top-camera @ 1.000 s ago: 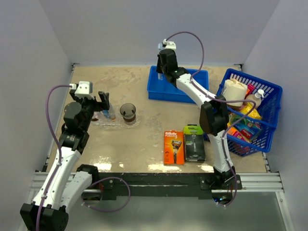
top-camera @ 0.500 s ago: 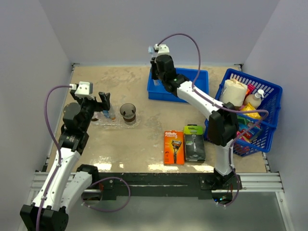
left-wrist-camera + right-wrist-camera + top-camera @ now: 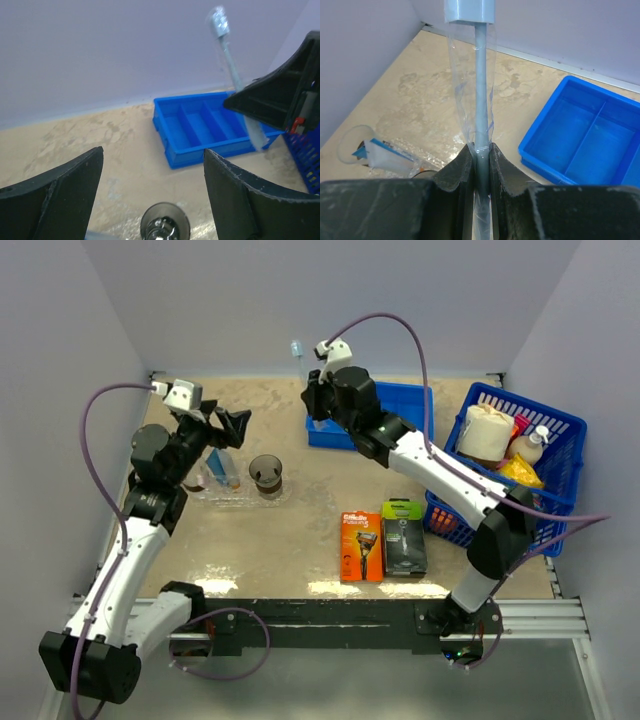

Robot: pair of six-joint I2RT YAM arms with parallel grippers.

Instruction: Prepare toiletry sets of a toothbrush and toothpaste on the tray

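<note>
The tray (image 3: 245, 498) lay at the frame's left, our left gripper (image 3: 225, 423) spread wide above it. Upper centre, our right gripper (image 3: 480, 155) pinched the wrapped toothbrush (image 3: 481, 75) upright. We judged the delivery step underway: next, hand it over in the air to the left gripper.

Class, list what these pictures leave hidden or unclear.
- Toothbrush lower end: right wrist view, hidden inside the right gripper.
- Cup: left wrist view, cut off by the bottom edge.
- Basket contents: top view, piled over each other, labels too small.
</note>
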